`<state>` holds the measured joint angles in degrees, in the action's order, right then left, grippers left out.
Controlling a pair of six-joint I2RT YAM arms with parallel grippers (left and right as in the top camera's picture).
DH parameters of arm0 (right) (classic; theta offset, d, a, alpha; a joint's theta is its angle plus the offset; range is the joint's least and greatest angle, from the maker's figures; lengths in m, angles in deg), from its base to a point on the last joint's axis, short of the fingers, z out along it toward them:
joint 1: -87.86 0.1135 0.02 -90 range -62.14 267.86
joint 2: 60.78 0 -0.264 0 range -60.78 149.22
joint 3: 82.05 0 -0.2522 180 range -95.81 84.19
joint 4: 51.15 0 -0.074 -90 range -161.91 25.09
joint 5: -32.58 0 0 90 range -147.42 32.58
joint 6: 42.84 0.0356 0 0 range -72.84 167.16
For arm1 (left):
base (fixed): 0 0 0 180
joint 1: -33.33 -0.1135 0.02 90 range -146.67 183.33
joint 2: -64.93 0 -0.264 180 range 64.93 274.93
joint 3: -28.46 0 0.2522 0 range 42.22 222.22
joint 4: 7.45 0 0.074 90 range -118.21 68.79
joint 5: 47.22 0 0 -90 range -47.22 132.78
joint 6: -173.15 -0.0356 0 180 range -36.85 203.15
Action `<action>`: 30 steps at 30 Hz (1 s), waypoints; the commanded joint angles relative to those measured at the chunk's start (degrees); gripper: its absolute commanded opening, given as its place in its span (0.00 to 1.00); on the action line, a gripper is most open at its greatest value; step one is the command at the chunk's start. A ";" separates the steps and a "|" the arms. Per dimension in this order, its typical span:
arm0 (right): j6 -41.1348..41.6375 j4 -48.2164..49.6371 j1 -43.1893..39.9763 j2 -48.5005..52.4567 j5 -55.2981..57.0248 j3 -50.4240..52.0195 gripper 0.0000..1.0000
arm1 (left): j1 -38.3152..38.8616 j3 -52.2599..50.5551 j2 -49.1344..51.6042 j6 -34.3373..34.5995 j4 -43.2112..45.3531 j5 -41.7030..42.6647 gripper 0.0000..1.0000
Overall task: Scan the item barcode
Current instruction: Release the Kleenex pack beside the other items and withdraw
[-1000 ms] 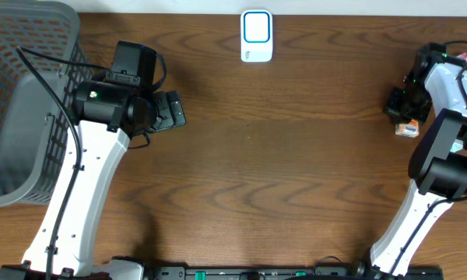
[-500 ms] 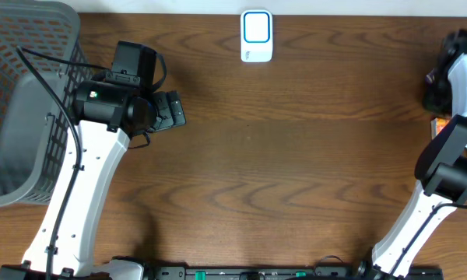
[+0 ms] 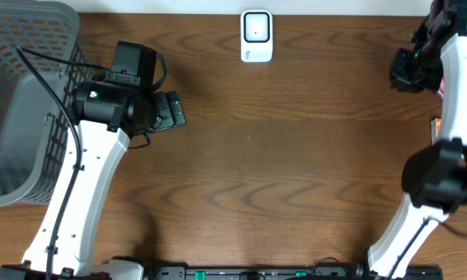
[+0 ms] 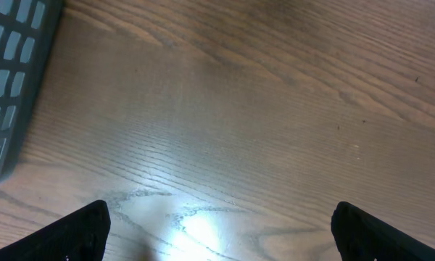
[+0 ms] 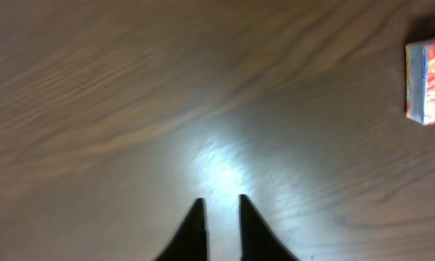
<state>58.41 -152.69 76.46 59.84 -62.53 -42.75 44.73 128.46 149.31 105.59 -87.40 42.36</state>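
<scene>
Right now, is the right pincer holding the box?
No: the right pincer is empty in the wrist view, and the box lies well off to one side.

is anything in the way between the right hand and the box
Nothing visible: in the right wrist view only table surface lies between the right hand and the box, which sits off to one side of it.

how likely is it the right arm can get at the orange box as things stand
Probably yes. The orange box lies on the table off to one side of the right pincer, nothing between them. The pincer is empty, jaws only slightly apart, so it would need to open wider first.
</scene>
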 commanded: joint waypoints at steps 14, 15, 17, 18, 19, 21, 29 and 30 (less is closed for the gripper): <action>0.35 -5.25 16.83 -42.99 1.53 28.00 0.99 | -0.24 0.44 -0.15 -0.35 -0.22 -1.16 0.98; 1.18 -5.55 17.25 -44.22 1.53 29.97 0.99 | -0.24 0.44 -0.15 -0.35 -0.22 -1.18 0.98; 7.41 -7.08 18.32 -47.98 1.53 36.20 0.99 | -0.24 0.44 -0.15 -0.35 -0.22 -1.16 0.98; 9.01 -7.41 18.36 -48.54 1.53 37.24 0.99 | -0.24 0.44 -0.15 -0.35 -0.22 -1.18 0.98; 12.96 -8.24 18.36 -49.75 1.55 39.52 0.99 | -0.24 0.44 -0.15 -0.35 -0.22 -1.16 0.98; 15.23 -8.59 18.36 -50.56 1.55 41.48 0.99 | -0.24 0.44 -0.15 -0.35 -0.22 -1.16 0.98; 15.26 -9.51 18.36 -50.49 1.79 42.95 0.99 | -0.24 0.44 -0.15 -0.35 -0.22 -1.16 0.98; 15.26 -9.51 18.36 -50.49 1.88 42.95 0.99 | -0.24 0.44 -0.15 -0.35 -0.22 -1.16 0.98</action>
<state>72.29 -162.01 94.32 9.68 -61.46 -0.06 44.73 128.46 149.31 105.59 -87.40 42.36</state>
